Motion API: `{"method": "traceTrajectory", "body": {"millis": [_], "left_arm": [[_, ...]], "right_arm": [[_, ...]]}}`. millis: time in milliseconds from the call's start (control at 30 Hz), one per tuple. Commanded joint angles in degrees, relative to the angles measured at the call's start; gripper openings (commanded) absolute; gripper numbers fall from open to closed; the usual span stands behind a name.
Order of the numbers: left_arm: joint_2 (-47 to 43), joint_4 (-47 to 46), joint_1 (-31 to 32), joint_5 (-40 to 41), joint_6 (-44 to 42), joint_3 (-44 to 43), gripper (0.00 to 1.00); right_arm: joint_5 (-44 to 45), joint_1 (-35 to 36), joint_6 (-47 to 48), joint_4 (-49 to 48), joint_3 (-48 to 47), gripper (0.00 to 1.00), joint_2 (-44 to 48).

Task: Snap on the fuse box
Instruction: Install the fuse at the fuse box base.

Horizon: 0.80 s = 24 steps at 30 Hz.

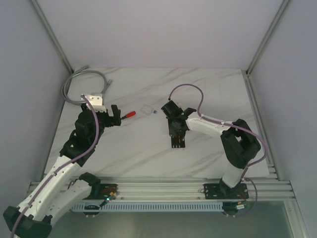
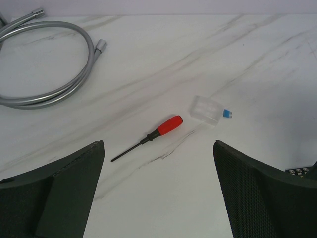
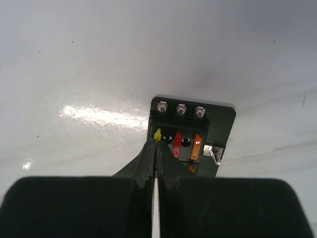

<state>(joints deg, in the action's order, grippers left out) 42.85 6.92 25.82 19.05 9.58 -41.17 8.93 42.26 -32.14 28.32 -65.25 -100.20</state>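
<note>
So right up front you've got the two white-and-black robot arms. The left gripper (image 1: 118,115) has its jaws spread wide with nothing between them, hovering over the white marble-look table (image 1: 143,158). The right gripper (image 3: 154,148) is pinched fully closed and pointing down at the fuse box (image 3: 210,119), a small flat black square plastic block sitting flat on the table about mid-way across, on the right arm's side. The closed tips sit right at the yellow fuse (image 3: 157,134) in the box's left slot. Honestly can't tell if they're actually pinching it or just touching. A red fuse (image 3: 177,145) and an orange fuse (image 3: 196,146) stand in the slots beside it. Back left there's a coiled grey metal hose (image 2: 59,94). In front of the left gripper lies a red-handled screwdriver (image 2: 168,125), then just past it a small clear square plastic cover (image 2: 207,109) with a tiny blue fuse (image 2: 227,113) right beside it, well apart from the fuse box.
</note>
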Motion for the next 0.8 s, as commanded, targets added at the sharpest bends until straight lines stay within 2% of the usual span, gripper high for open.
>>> {"method": "traceTrajectory", "body": {"millis": [0, 233, 533, 767], "left_arm": [[-0.7, -1.0, -0.3, -0.8, 0.3, 0.3, 1.00], [-0.4, -1.0, -0.4, -1.3, 0.3, 0.1, 1.00], [-0.1, -0.9, -0.6, -1.7, 0.5, 0.1, 1.00], [-0.4, -1.0, -0.6, -1.6, 0.6, 0.1, 1.00]], "right_arm": [[1.2, -0.9, 2.4, 5.4, 3.6, 0.00, -11.9], [1.3, -0.3, 3.4, 6.8, 2.1, 0.00, -14.9], [3.3, 3.1, 4.7, 7.2, -5.5, 0.00, -4.3], [3.5, 3.4, 7.3, 7.1, -9.6, 0.24, 2.3]]}}
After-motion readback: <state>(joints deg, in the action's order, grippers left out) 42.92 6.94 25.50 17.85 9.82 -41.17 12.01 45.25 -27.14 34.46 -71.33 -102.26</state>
